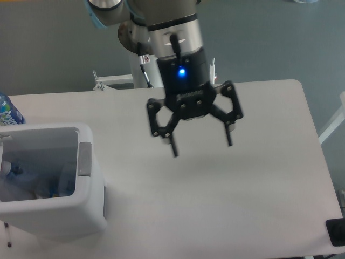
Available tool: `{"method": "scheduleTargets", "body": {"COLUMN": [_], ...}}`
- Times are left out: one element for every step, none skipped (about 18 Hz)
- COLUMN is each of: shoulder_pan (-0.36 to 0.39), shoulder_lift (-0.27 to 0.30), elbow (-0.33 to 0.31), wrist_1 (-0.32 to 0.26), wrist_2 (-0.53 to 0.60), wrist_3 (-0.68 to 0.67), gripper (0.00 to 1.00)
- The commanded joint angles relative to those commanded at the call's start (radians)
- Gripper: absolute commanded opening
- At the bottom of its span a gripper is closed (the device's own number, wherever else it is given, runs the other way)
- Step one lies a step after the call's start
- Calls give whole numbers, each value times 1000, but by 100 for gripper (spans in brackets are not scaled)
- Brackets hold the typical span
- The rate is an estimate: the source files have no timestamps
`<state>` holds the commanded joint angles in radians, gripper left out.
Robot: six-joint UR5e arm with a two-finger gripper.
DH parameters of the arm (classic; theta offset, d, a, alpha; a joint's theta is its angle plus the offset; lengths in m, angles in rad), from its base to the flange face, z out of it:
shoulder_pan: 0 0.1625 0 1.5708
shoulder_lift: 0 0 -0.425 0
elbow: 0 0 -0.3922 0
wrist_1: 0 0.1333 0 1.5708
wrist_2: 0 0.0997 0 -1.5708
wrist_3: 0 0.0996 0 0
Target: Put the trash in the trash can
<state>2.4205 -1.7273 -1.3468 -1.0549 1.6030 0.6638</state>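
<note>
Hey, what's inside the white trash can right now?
Inside the trash can lies clear plastic trash with bluish bits, likely bottles; too blurry for labels. The near wall hides the bottom. The gripper hangs open over the table.

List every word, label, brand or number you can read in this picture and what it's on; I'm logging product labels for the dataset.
No text can be read.
Blue-labelled bottle at the left edge: there is print on the label, too small and blurred to read.
Items inside the trash can: any labels are blurred, unreadable.
Gripper: only a blue light on the wrist, no legible marking.
Table: no writing visible.
</note>
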Motion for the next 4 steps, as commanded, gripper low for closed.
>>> {"method": "scheduleTargets", "body": {"shoulder_pan": [8,18,32,35], "shoulder_lift": [12,20,25,25], "elbow": [0,0,-2,-3], "wrist_1": [-34,-55,-60,-60], "wrist_2": [0,-2,-6,-8], "wrist_3": [22,29,30,30], "gripper": [100,100,100,100]}}
